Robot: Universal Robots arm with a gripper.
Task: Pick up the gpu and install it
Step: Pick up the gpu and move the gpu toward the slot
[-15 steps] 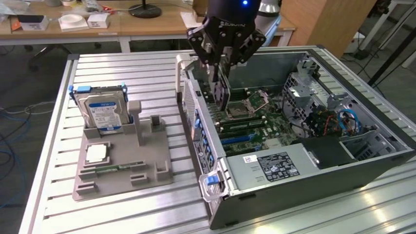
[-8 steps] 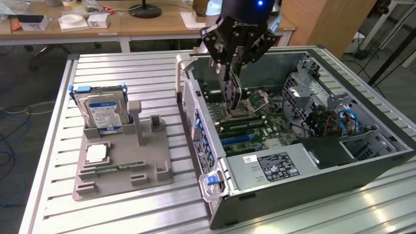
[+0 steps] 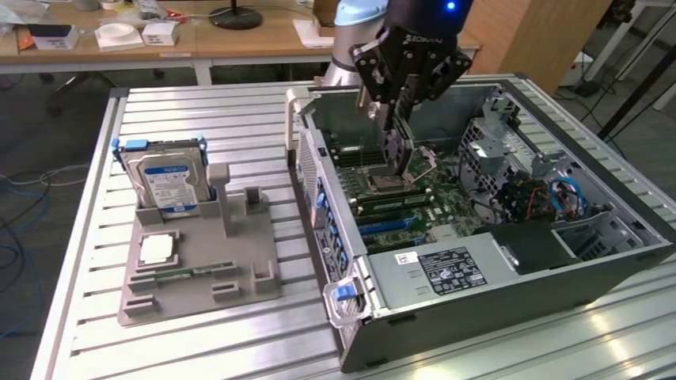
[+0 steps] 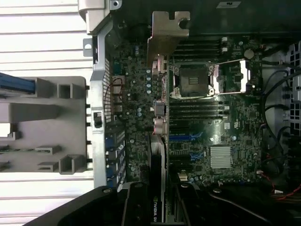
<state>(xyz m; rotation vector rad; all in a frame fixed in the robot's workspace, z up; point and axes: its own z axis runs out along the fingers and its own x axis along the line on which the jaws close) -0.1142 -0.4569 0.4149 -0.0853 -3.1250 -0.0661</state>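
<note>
1. Robot's hand (image 3: 396,111) is clamped on the gpu (image 3: 400,150), fingers pinching the card from both sides, right over the open computer case (image 3: 317,190).
2. So the gpu is up in the grip, hanging on edge below the hand, inside the case walls and over the motherboard (image 3: 423,210). Its lower end is close to the open CPU socket (image 4: 195,80). Can't tell whether it actually touches the board.
3. From the wrist view you see the card edge-on, with the black cooler on one face. The metal end bracket (image 4: 167,35) sticks out at the end away from the hand.
4. The blue slots (image 3: 391,226) sit nearer in the case than the card does, so it isn't seated yet.
5. Over on the exterior view's left, a grey holder (image 3: 201,277) sits on the slatted tabletop (image 3: 190,111).
6. A hard drive (image 3: 169,178) stands upright at the holder's far end. A square processor chip (image 3: 157,249) lies flat in the middle, and a memory stick (image 3: 190,275) lies flat just nearer.
7. The power supply (image 3: 444,269) fills the near end of the case.
</note>
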